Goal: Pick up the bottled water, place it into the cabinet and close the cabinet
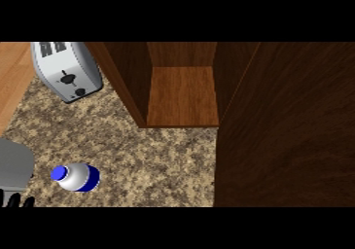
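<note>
Head view is showing the bottled water (78,176) standing on the speckled granite counter (144,160), lower left of frame. It's showing a blue cap and a white body with a blue band, seen from nearly straight above. Nothing is touching it.

Left hand (11,199) is sitting just beside the bottle, below and to its left at the bottom edge; only black fingertips are poking up, so I cannot tell how its fingers are set. It isn't holding anything that I can see. A grey object (11,163) is filling the left edge above it, near the bottle but apart from it. Right hand isn't appearing anywhere.

Cabinet (181,92) is standing open up the counter from the bottle, well apart, with its lighter wood shelf showing inside. Its dark door (291,126) is swung out, covering the right side of frame.

Toaster (66,70) is sitting at upper left, just beside the cabinet's left wall.
</note>
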Controlling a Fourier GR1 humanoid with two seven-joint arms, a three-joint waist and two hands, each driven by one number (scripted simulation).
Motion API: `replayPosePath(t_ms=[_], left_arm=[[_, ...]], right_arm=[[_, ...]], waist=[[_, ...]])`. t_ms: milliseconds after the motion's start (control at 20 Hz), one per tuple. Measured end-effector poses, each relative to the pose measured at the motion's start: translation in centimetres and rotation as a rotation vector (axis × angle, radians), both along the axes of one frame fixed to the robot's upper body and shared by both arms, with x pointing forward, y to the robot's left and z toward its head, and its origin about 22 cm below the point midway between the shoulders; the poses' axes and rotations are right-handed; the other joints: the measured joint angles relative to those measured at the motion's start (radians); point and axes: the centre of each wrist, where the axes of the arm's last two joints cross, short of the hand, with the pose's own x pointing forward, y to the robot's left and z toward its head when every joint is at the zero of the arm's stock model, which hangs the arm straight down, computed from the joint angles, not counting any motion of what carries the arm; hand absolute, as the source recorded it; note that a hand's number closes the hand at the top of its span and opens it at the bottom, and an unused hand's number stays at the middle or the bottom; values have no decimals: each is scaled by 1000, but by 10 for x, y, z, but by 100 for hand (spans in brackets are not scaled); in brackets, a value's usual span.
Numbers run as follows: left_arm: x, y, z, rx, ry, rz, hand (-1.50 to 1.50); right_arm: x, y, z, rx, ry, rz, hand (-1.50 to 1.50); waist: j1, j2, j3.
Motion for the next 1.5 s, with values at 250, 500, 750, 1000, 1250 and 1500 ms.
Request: replayPosePath(t_ms=[250,500,750,1000,1250,1500], left_arm=[[7,19,-12,10,9,27,-150],[22,39,-36,53,23,30,-150],[39,58,-66,69,36,33,-150],[51,80,-91,72,53,52,-150],[65,94,-116,73,87,79,-150],[77,106,-137,58,130,87,-150]], right_arm=[[-6,-3,-4,9,3,16,-150],[-11,-8,-6,1,3,20,-150],[-14,-12,-8,2,3,31,-150],[-19,-16,-9,3,5,36,-150],[-21,-20,-9,4,0,37,-150],[-29,-24,-12,13,1,46,-150]], waist=[[-7,1,-1],[-11,4,-1],[-12,5,-1],[-13,6,-1],[-14,7,-1],[-19,7,-1]])
